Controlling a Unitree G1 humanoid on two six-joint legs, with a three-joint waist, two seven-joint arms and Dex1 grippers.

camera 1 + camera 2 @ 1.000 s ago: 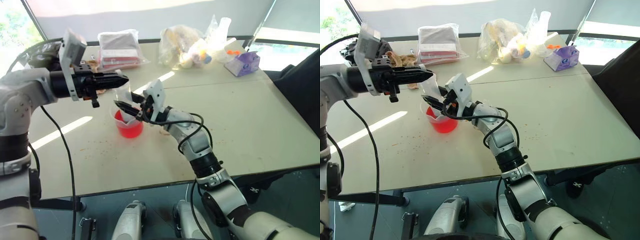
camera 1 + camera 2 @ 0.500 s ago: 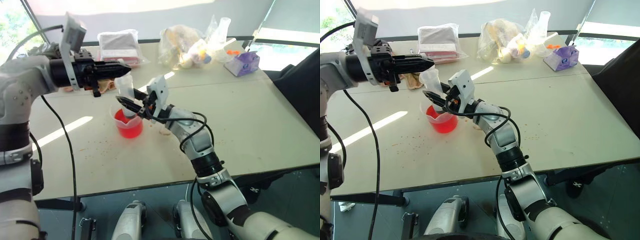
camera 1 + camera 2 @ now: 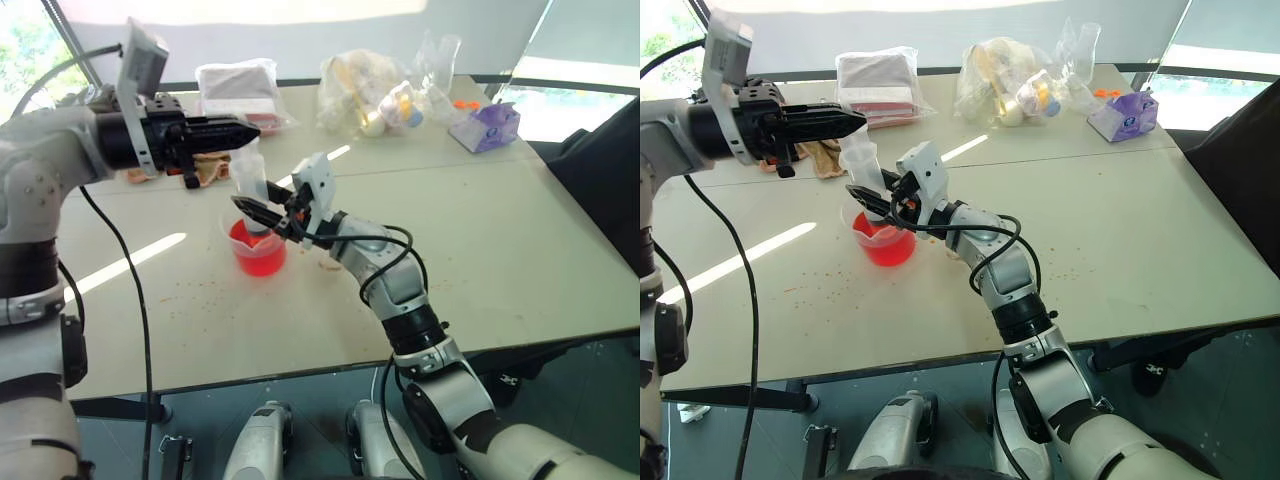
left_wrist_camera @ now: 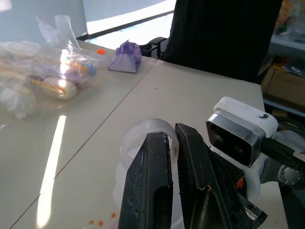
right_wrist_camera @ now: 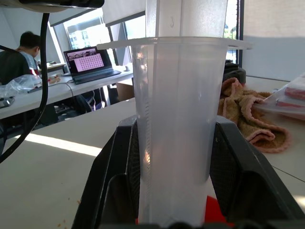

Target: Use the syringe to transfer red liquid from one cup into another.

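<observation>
The syringe [image 3: 252, 190] stands upright with its nozzle end down in the spouted clear cup [image 3: 258, 252], which holds red liquid [image 3: 884, 250]. My right gripper [image 3: 256, 210] is shut on the syringe barrel [image 5: 176, 119] just above the cup's rim, one finger [image 5: 114, 191] on each side. The barrel looks clear where it shows. My left gripper [image 3: 250, 128] reaches in level from the left and is shut on the rim of the plunger's round top [image 4: 145, 138], its fingers [image 4: 152, 176] nearly together. Another cup is hidden from view.
A pinkish towel [image 5: 248, 114] lies behind the cup at the left. At the back of the table [image 3: 500, 250] are a bagged box [image 3: 238, 95], a bag of small items [image 3: 375, 90] and a purple tissue pack [image 3: 485, 128]. Red drops speckle the table by the cup.
My left gripper rose a little above the cup with the plunger top during the first half second, then held still. The right gripper and the cup stayed put.
</observation>
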